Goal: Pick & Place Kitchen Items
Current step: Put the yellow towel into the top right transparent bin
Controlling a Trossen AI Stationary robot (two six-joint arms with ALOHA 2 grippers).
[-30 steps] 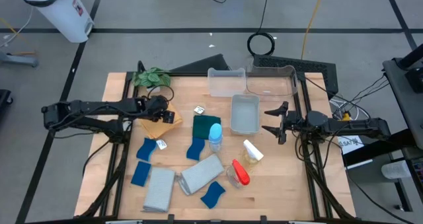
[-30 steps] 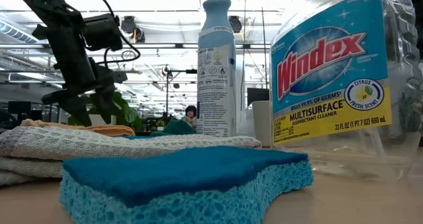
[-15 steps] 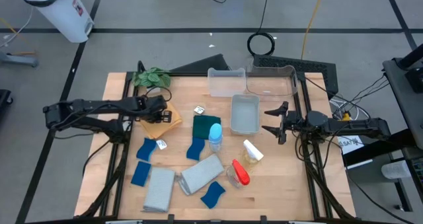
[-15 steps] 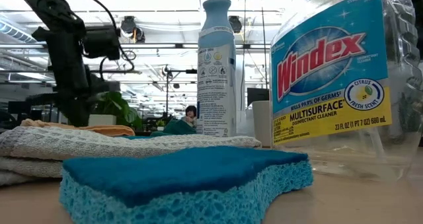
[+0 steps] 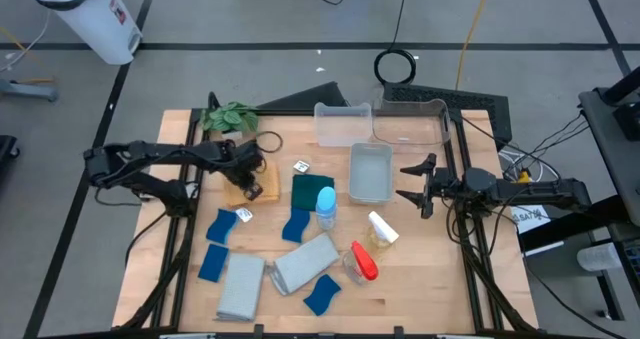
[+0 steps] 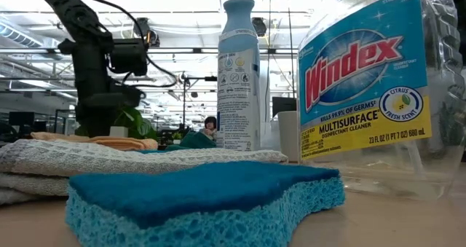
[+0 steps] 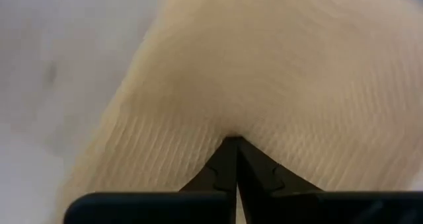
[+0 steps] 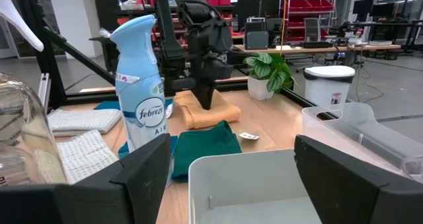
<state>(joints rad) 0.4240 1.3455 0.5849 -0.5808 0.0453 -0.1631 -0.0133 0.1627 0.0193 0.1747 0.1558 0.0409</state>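
Observation:
The orange cloth [image 5: 268, 187] lies flat on the table's left half, also seen from the right wrist view [image 8: 221, 115]. My left gripper [image 5: 250, 182] stands over it, pointing steeply down, shut with its tips in the cloth's top. A dark teal cloth [image 5: 310, 191], a blue-topped spray bottle [image 5: 326, 209], bottles with a white top [image 5: 381, 231] and a red top [image 5: 362, 262], blue sponges [image 5: 222, 226] and grey cloths [image 5: 240, 286] lie further toward the near edge. My right gripper [image 5: 420, 184] waits open and level at the right edge. My left gripper comes from above, pointing steeply down. Its shut fingertips [image 7: 231, 145] sink into the top of the orange cloth [image 7: 231, 121], which puckers around them. One layer or several, I cannot tell. The cloth still lies flat on the table.
Three clear bins stand at the back centre, one [image 5: 371, 171] just in front of my right gripper, two [image 5: 343, 124] [image 5: 410, 122] at the far edge. A small potted plant [image 5: 230, 117] sits at the far left corner, and a loop of my left arm's own cable hangs beside it.
My left gripper has sunk onto the orange cloth, shifting a little toward the near edge. Its wrist has rolled, and its fingers, spread a second ago, have shut. The cloth stays on the table.

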